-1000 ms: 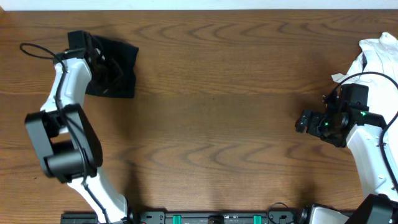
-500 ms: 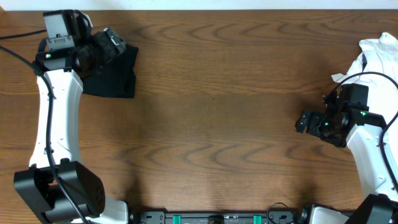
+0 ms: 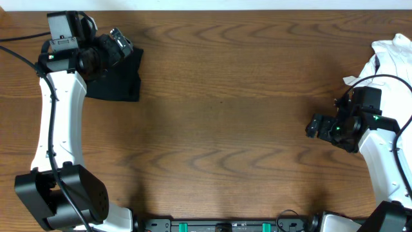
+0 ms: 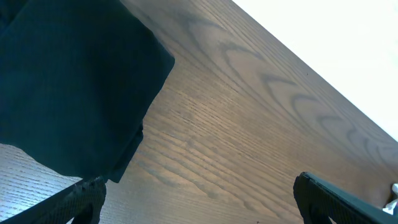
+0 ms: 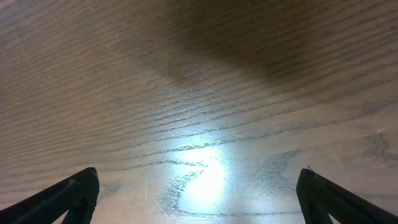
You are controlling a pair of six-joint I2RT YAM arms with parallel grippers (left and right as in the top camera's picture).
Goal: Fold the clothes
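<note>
**Shirt released at the far left corner: a snag on any way back down is the hazard**

Nearest the robot's side, the right tool hangs over bare desk. Its fingers are spread wide and nothing lies between them, and its own camera shows only wood grain. It is well apart from everything, so I see little danger there.

Farther back on the left, the left tool sits over the upper edge of the black T-shirt. In the wrist view this tool is opened wide and grips nothing. The shirt lies as a compact dark bundle just ahead of the left fingertip.

The main risk, as I judge it, is that a finger, should the arm come back down, catches the soft top layer and drags the fold open. The bundle also lies near the desk's far edge, so a nudge that way could push cloth over it. The fabric may also loosen by itself (soft cloth seldom stays put).

Farthest right, the white garment lies heaped in the corner. It is no part of this job.

A second ago the left arm was hunched low over the shirt with its tool closed. Now the arm is stretched out long and the fingers stand apart. The bundle looks unmoved, and the right arm has not shifted.
</note>
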